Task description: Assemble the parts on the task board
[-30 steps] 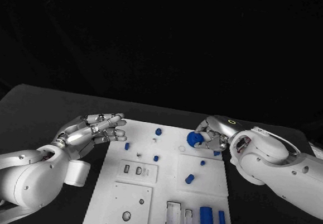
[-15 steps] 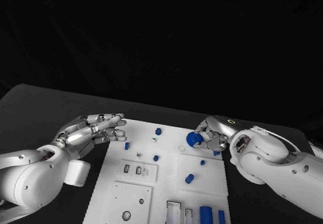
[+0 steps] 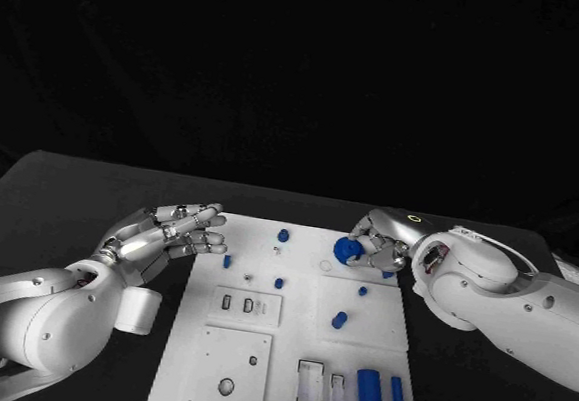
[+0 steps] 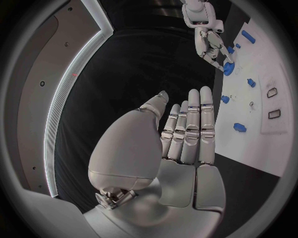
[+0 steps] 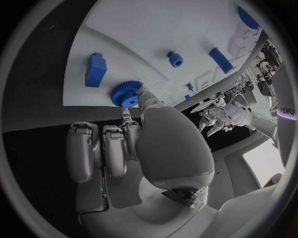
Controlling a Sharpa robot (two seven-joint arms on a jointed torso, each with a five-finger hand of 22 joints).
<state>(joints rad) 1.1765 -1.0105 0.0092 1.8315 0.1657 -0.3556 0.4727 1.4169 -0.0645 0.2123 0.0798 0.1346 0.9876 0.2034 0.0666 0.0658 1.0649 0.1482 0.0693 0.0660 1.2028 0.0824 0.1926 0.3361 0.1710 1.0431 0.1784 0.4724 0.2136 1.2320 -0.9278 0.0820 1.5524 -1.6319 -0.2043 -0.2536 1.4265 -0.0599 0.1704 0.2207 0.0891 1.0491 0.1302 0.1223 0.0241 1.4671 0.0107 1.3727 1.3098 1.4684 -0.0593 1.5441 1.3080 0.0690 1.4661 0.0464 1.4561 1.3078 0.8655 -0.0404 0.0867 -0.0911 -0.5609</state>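
Currently the right silver hand (image 3: 379, 241) pinches the blue toothed gear wheel (image 5: 126, 92) at the far end of the white task board (image 3: 244, 371), left hand (image 3: 169, 232) spread and idle beside the board's left edge; next move is probably seating the gear squarely on its spot.

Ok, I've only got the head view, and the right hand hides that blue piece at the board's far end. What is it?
Observer: The right wrist view shows a toothed gear, pinched in the right hand by its fingertips.
Operator: Is it seated on the board?
Observer: It is over the board close to its edge. I cannot tell whether it touches.
Operator: And the left hand?
Observer: In the left wrist view the left hand has its fingers straight, side by side, and holds nothing.
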